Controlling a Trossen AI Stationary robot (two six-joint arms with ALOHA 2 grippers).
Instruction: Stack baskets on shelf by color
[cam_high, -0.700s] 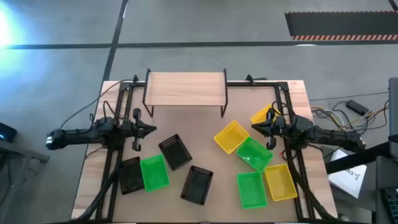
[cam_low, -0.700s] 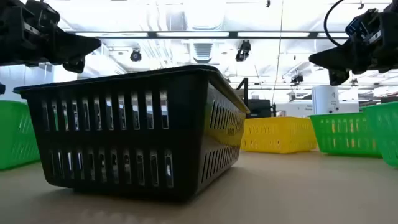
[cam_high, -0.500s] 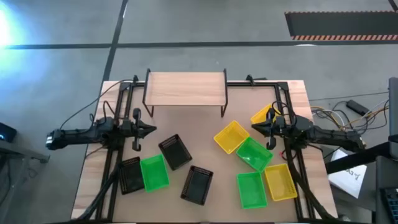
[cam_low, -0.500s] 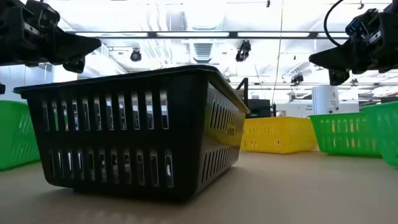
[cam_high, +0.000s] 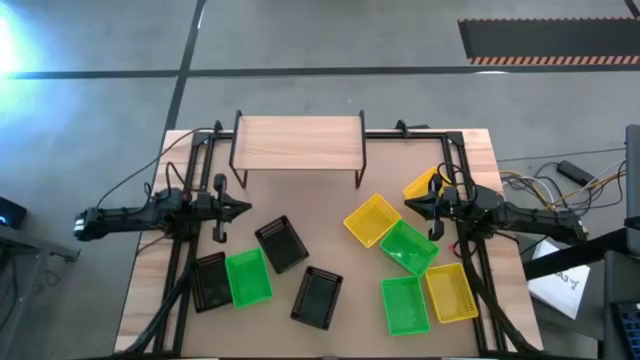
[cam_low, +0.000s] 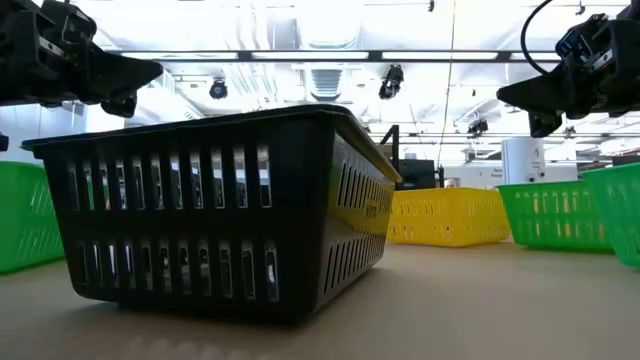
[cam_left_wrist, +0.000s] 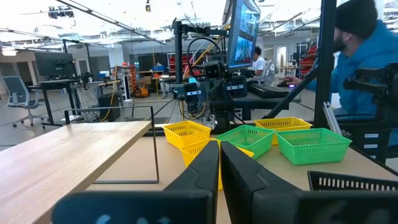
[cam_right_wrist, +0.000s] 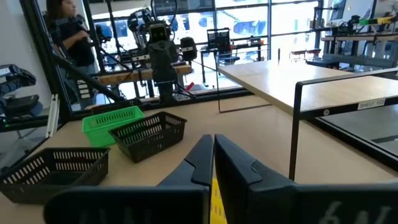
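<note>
In the high view the shelf (cam_high: 298, 143) stands at the table's far side with nothing on its plank. Three black baskets (cam_high: 281, 243) (cam_high: 211, 280) (cam_high: 317, 296) and a green basket (cam_high: 248, 277) rest on their bases at the near left. Yellow baskets (cam_high: 372, 219) (cam_high: 449, 292) and green baskets (cam_high: 408, 246) (cam_high: 404, 304) sit at the right; another yellow basket (cam_high: 423, 185) lies partly under the right arm. My left gripper (cam_high: 245, 208) hovers shut above the table's left, pointing right. My right gripper (cam_high: 408, 205) hovers shut at the right, pointing left. Both touch nothing.
Black frame rails (cam_high: 190, 190) run along both table sides. Open tabletop (cam_high: 310, 205) lies between the grippers, in front of the shelf. In the wrist views a person in blue (cam_left_wrist: 367, 56) and another person (cam_right_wrist: 65, 31) are beyond the table. Cables (cam_high: 560, 175) lie off the right edge.
</note>
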